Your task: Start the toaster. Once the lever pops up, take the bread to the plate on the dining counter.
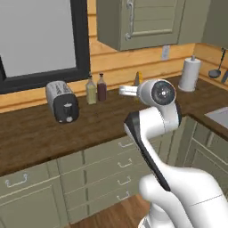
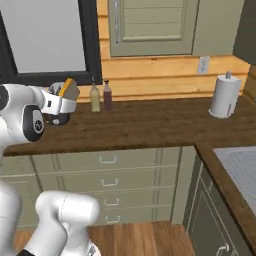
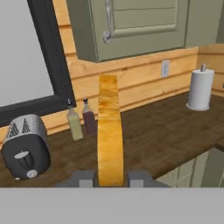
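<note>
I am holding the bread [image 3: 109,131] edge-on, with my gripper [image 3: 110,178] clamped on its lower edge, one finger on each face. The slice is standing upright above the fingers, lifted clear over the worktop [image 3: 166,131]. The toaster [image 3: 25,146] is sitting well to the left on that worktop, near the olive bottle [image 3: 74,124] and the dark bottle [image 3: 89,120]; its slots look empty. The paper towel roll [image 3: 200,87] is standing far right.

Judgement: toasting is done and the carry to the plate is beginning. I cannot locate the plate from here.

Risks: the grip is catching only the bottom margin, so a fast swing could be pivoting the slice out of the fingers. A low path could be clipping the bottles.
</note>
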Robot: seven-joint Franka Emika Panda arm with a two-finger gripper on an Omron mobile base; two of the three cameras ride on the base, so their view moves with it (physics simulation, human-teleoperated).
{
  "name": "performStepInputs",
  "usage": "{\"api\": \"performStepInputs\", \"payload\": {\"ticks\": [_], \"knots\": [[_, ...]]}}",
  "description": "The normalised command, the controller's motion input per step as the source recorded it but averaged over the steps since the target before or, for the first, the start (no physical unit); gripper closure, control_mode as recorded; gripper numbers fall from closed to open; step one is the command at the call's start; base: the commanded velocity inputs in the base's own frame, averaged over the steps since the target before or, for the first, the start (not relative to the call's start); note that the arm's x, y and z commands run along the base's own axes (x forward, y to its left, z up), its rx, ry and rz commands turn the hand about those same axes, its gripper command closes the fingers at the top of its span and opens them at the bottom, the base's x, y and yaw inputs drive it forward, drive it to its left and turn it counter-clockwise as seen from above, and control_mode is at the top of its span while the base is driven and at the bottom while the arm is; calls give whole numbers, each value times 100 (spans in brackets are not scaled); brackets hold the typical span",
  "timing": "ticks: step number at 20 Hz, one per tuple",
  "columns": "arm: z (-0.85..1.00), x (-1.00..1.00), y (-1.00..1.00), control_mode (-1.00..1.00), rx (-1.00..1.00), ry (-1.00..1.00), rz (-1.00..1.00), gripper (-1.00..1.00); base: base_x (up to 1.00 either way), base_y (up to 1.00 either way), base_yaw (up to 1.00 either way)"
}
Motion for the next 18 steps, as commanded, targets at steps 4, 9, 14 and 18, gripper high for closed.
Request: {"api": "performStepInputs", "payload": {"ticks": [4, 9, 14, 18], "knots": [[0, 0, 0, 100, 0, 0, 0, 100, -37, 8, -98], [0, 0, 0, 100, 0, 0, 0, 100, -25, 10, -100], [0, 0, 0, 100, 0, 0, 0, 100, -27, 5, -100], [0, 0, 0, 100, 0, 0, 0, 100, -26, 0, -98]]}}
